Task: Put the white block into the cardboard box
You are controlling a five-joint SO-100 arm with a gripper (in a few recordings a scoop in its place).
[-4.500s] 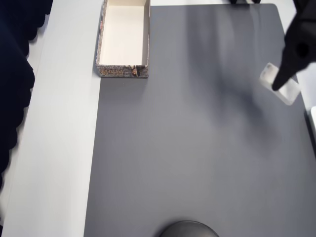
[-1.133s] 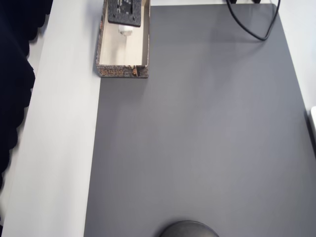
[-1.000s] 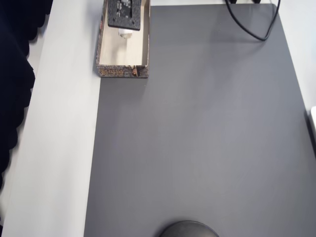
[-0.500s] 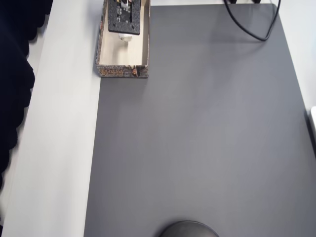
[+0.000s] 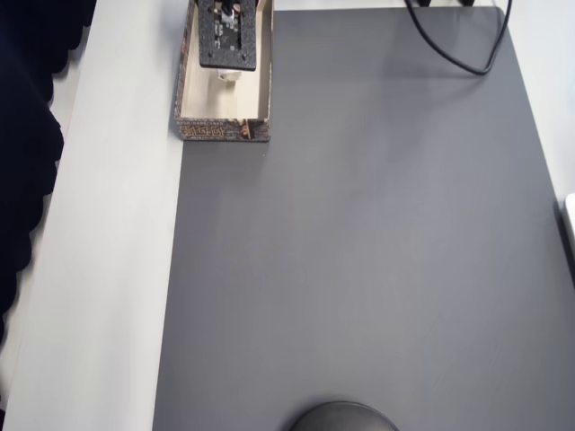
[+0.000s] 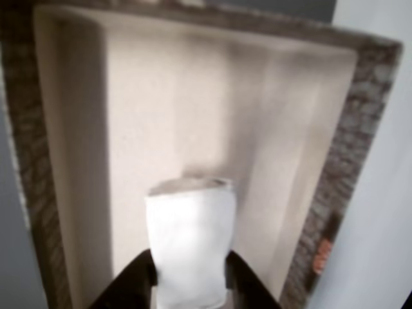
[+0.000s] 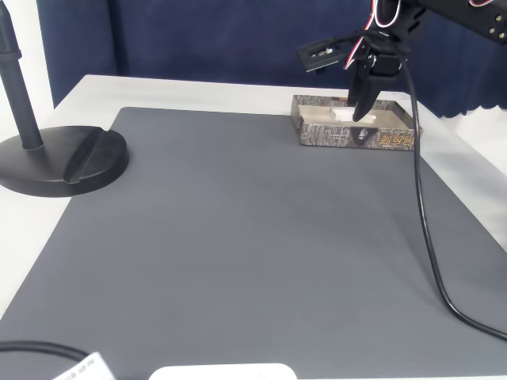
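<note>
The cardboard box [image 5: 225,106] lies at the top left of the overhead view, beside the grey mat's corner, with patterned outer sides [image 7: 333,134] and a cream inside [image 6: 167,116]. My gripper [image 6: 188,275] reaches down into it, its black fingers [image 6: 140,278] closed on either side of the white block [image 6: 190,251]. The block lies flat between them, low over the box floor. From overhead the wrist's black board [image 5: 229,36] covers most of the gripper, and one end of the block [image 5: 225,77] peeks out below it. In the fixed view the gripper [image 7: 361,113] dips into the box with the block [image 7: 342,116] between its fingers.
A dark grey mat [image 5: 359,251] covers most of the white table. A black round stand base [image 7: 63,158] sits at the left of the fixed view. A black cable [image 7: 424,237] hangs from the arm and trails across the mat's right side. A blue curtain stands behind the table.
Since 4.5 s ago the block went from the mat's right edge into the box. Over the last second the gripper and block slid a little toward the box's near end.
</note>
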